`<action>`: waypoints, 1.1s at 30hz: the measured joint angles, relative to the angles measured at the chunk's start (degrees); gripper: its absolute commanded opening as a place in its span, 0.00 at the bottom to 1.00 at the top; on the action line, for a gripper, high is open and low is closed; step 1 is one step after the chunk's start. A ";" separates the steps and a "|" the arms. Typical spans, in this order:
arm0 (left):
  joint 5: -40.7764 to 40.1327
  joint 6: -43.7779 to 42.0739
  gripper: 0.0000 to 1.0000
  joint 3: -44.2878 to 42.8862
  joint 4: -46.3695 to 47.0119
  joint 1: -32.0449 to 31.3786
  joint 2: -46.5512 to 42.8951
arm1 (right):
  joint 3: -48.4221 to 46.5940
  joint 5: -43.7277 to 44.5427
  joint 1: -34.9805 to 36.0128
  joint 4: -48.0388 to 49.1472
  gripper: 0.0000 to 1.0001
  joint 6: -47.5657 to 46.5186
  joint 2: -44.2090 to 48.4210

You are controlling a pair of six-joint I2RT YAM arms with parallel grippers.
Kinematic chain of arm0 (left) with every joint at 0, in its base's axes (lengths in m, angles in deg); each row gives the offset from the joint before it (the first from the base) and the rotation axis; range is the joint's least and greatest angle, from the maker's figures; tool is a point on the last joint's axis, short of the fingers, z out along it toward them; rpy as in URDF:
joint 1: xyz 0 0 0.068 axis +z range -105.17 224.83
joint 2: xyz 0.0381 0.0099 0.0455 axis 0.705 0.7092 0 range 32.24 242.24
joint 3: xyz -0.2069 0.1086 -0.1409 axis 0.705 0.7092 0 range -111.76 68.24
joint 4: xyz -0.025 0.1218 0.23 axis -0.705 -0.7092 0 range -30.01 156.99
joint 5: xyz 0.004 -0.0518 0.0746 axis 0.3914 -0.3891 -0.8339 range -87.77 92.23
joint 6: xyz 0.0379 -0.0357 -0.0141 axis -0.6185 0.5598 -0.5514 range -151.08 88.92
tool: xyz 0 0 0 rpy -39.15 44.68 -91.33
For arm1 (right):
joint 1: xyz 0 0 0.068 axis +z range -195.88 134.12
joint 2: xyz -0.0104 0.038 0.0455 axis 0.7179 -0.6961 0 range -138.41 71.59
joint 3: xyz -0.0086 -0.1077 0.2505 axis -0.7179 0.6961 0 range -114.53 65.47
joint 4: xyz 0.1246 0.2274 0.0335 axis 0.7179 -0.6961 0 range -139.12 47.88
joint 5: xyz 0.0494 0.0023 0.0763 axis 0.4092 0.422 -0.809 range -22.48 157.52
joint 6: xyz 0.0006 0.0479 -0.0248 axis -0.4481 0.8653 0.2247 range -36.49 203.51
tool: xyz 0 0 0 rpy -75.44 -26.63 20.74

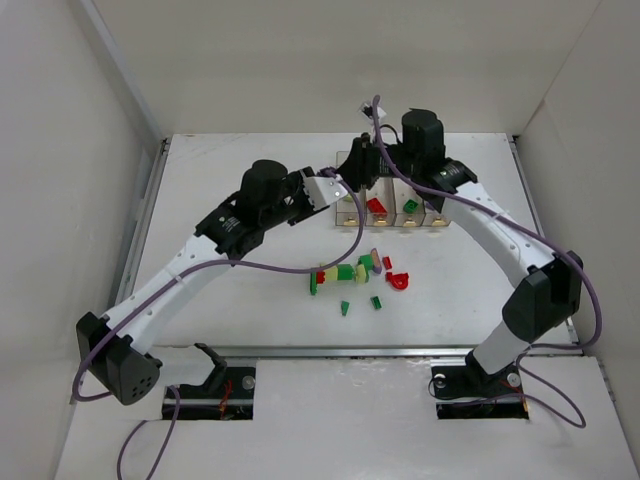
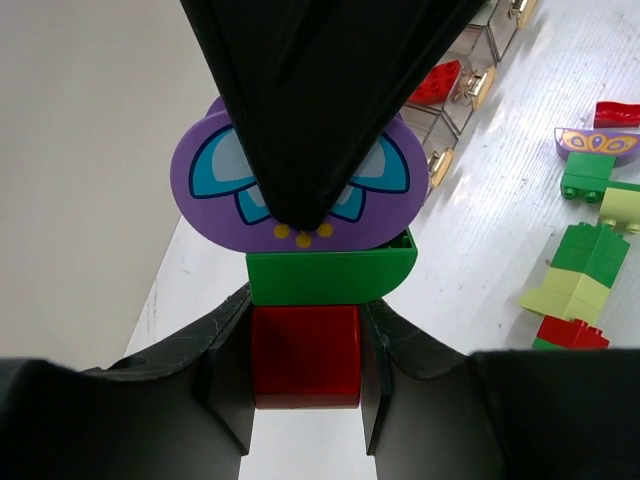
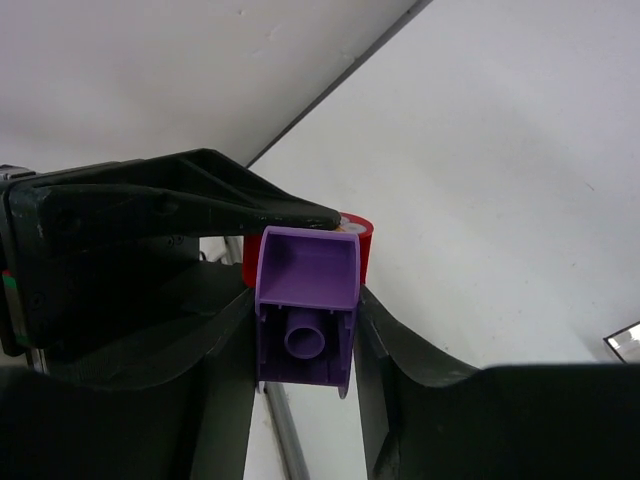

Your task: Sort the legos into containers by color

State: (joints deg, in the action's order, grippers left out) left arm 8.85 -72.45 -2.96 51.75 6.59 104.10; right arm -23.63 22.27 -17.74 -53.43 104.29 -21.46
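My left gripper (image 2: 305, 335) is shut on the red brick (image 2: 305, 372) at the bottom of a clump. A green brick (image 2: 330, 275) and a purple butterfly piece (image 2: 215, 190) are stacked on it. My right gripper (image 3: 303, 300) is closed on that purple piece (image 3: 305, 265) from the other side, and its black finger (image 2: 310, 100) covers the piece's middle. Both grippers (image 1: 345, 180) meet in the air just left of the containers (image 1: 392, 212). More legos (image 1: 350, 275) lie loose on the table in front of the containers.
A red brick (image 1: 377, 205) lies in one bin. Red, green and pale yellow-green clumps (image 2: 580, 290) and another purple piece (image 2: 597, 142) lie on the table. White walls enclose the table on the left, back and right.
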 measured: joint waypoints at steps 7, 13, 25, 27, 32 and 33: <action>-0.85 1.73 0.00 0.92 0.81 -0.28 -0.22 | 2.62 1.36 -3.17 0.35 0.00 1.18 1.81; -1.31 3.67 0.00 5.22 -0.68 -0.24 -0.90 | 6.38 4.70 -13.38 0.52 0.00 2.60 4.85; -0.15 6.97 0.00 5.90 -2.21 0.50 -0.90 | 9.51 32.61 -22.29 -2.75 0.00 -7.67 2.21; -0.02 7.26 0.00 5.90 -2.21 0.50 -0.90 | 7.48 35.34 -22.99 -4.11 0.00 -9.49 -1.22; 0.37 7.89 0.00 5.90 -2.16 0.48 -0.90 | 6.27 29.68 -24.17 -5.55 0.00 -13.07 -5.22; 0.42 8.02 0.00 5.90 -2.16 0.50 -0.90 | 6.38 27.39 -24.20 -5.55 0.00 -13.42 -5.18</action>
State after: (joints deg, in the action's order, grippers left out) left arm 9.26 -64.42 2.94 49.58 7.09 103.20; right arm -17.24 49.66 -41.94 -58.99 90.87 -26.64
